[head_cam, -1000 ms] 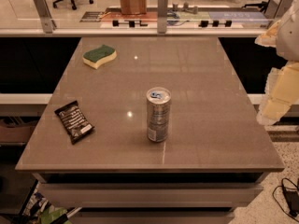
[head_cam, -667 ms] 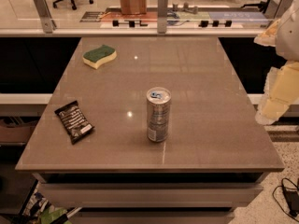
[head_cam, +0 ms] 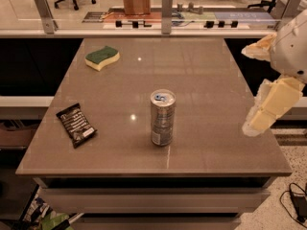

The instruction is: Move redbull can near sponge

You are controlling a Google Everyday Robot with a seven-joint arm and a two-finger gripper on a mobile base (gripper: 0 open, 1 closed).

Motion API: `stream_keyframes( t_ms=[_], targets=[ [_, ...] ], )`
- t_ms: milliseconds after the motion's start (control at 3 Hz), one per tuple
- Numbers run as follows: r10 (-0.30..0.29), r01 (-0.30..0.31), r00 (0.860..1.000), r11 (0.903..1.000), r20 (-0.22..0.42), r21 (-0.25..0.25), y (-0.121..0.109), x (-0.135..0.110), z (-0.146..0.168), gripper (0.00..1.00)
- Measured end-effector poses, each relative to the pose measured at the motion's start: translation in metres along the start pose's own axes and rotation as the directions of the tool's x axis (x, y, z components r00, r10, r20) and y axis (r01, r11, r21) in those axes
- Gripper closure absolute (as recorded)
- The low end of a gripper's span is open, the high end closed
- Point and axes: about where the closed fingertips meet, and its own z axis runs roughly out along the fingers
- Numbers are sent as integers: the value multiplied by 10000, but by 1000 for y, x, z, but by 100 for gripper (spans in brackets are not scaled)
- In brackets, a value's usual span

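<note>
The redbull can (head_cam: 162,118) stands upright near the middle of the brown table, a slim silver can with a blue mark on its top. The sponge (head_cam: 102,57), green on top and pale yellow below, lies at the far left of the table. My gripper (head_cam: 246,90) hangs at the table's right edge, well right of the can and off the surface. Its two pale fingers (head_cam: 269,104) are spread apart with nothing between them.
A flat dark snack packet (head_cam: 76,124) lies near the table's (head_cam: 201,71) front left edge. A glass barrier on metal posts (head_cam: 167,12) runs behind the far edge. Cables lie on the floor at the bottom right.
</note>
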Motion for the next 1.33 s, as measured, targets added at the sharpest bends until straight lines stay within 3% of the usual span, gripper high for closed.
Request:
stream_keyframes(
  t_ms=[333, 667, 1333],
  targets=[
    [136, -55, 9862, 9987, 1652, -497, 17, -13, 25, 0],
    [379, -21, 9461, 9938, 3216, -1110, 36, -33, 52, 0],
    [1063, 392, 8154, 9706, 5691, -2374, 49, -83, 93, 0]
  ],
)
